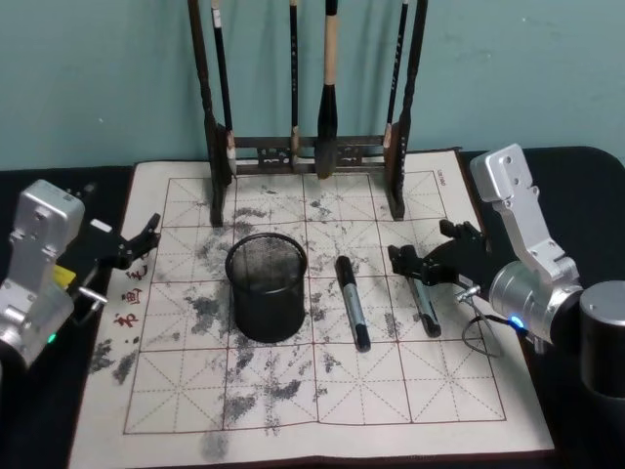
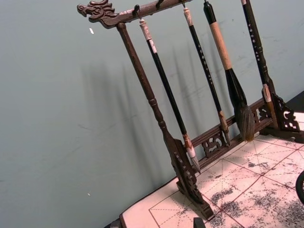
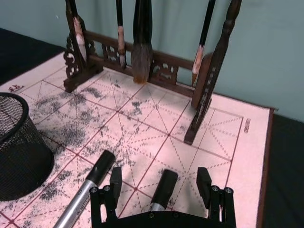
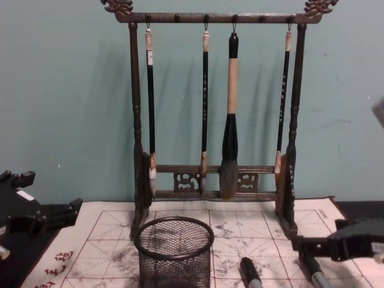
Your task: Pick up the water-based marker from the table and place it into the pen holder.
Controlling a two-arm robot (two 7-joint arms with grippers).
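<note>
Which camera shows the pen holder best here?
Head view: the pen holder shows whole, upright, its mouth open. Chest view shows it side-on with the base cut off; right wrist view catches one side; left wrist view perhaps a sliver of rim.

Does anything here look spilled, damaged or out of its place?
Black ink smudges cover the mat, thickest around the pen holder. Two markers lie loose on it, one between the fingers of the open right gripper. Holder and brush rack stand upright. The left gripper sits by the mat's left edge.
</note>
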